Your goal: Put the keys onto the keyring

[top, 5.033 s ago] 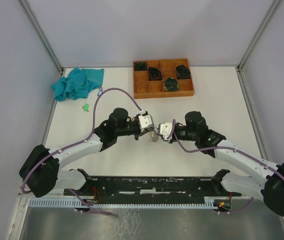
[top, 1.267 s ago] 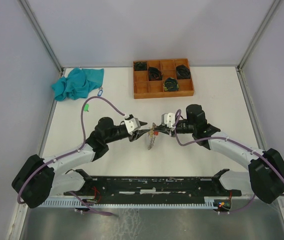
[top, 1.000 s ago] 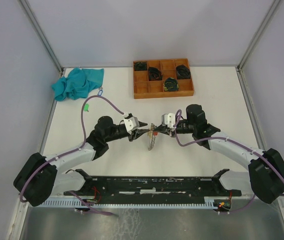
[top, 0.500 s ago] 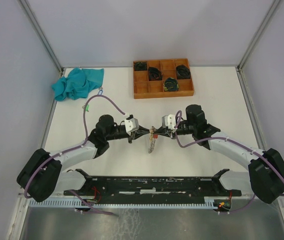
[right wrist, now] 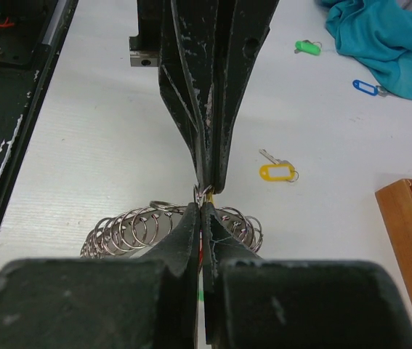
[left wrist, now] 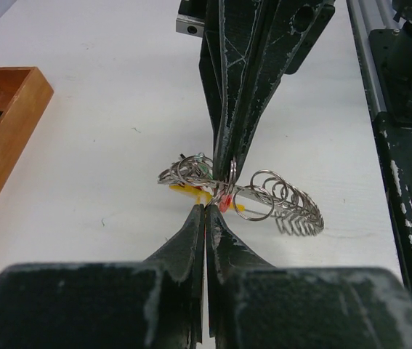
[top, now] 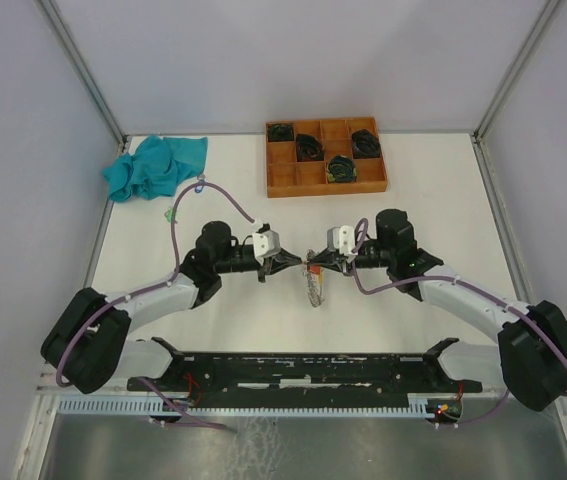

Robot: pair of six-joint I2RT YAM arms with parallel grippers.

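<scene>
Left wrist view: the left pincer (left wrist: 206,211) is closed, its jaws pressed together with no gap. Its tips meet the tips of the right pincer (left wrist: 227,169) nose to nose. The right pincer is likewise closed and clamps a ring of the keyring bunch (left wrist: 278,207). The left tips touch the same cluster; whether they actually clamp a ring cannot be told. The bunch is a chain of linked metal split rings trailing away from the tips toward the near edge of the bench (right wrist: 104,131). Small yellow and red pieces show among the rings at the contact point.

Right wrist view: the yellow-tagged key (right wrist: 277,172) lies flat on the bench beyond the tips, apart from both pincers and from the rings. Farther out lie the green-tagged key (right wrist: 307,47) and the blue-tagged key (right wrist: 365,86), the latter just beside the teal cloth (right wrist: 384,40).

Top external view: the wooden tray (top: 325,188) sits at the far edge, black coiled bundles (top: 341,168) in several compartments.
</scene>
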